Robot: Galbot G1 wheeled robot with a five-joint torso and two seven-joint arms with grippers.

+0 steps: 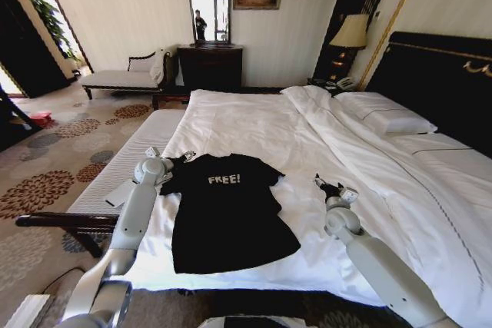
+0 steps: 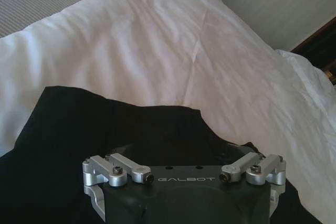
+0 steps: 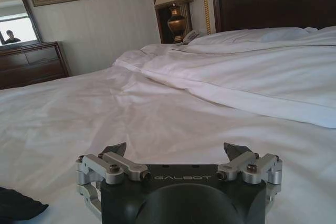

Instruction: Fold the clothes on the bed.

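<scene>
The clothes are one black T-shirt with white "FREE!" lettering, lying flat and face up on the near part of the bed. My left gripper is at the shirt's left shoulder and sleeve. In the left wrist view this gripper is open, low over the black fabric, its dark fingertips hard to pick out against it. My right gripper hovers above the white sheet, a little to the right of the shirt's right sleeve. It is open with nothing between its fingers, and a corner of the shirt lies beside it.
White pillows and a folded duvet lie toward the dark headboard on the right. A lamp stands on the nightstand. A dark dresser and a pale chaise bench stand by the far wall. Patterned carpet lies left of the bed.
</scene>
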